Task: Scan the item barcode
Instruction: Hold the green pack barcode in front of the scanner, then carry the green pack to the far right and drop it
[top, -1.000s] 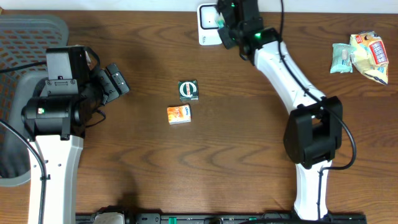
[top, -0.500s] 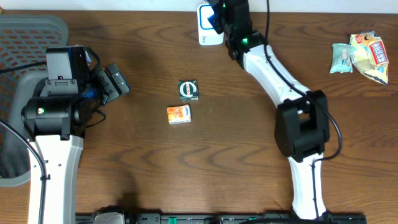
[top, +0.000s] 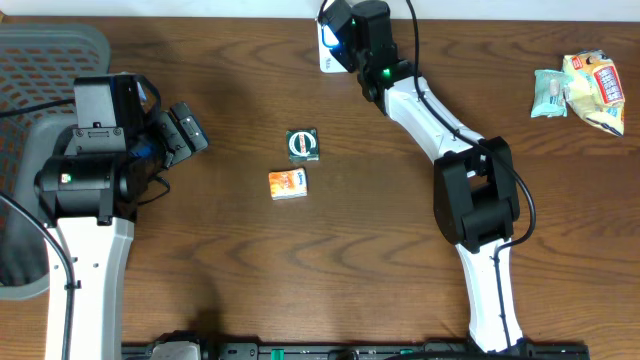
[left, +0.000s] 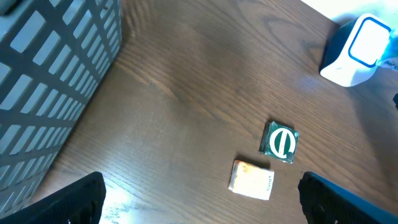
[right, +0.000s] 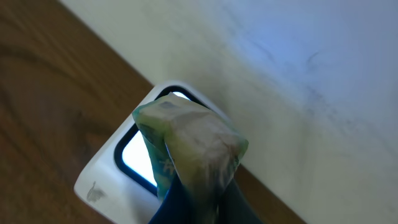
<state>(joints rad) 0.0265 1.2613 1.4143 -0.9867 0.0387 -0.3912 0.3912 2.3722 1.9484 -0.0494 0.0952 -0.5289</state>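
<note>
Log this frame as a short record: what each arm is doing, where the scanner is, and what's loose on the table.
right fingers: shut on a pale green packet, held in front of the scanner window
scanner position: far edge of the table
left fingers: open, empty, beside the gray basket
loose on table: green square packet, orange box
far right: snack packets

The wooden table (top: 250, 260) carries a green packet (top: 302, 145), an orange box (top: 288, 184), a scanner (left: 353, 51), snack bags (top: 590, 88) and a basket (top: 45, 50).
</note>
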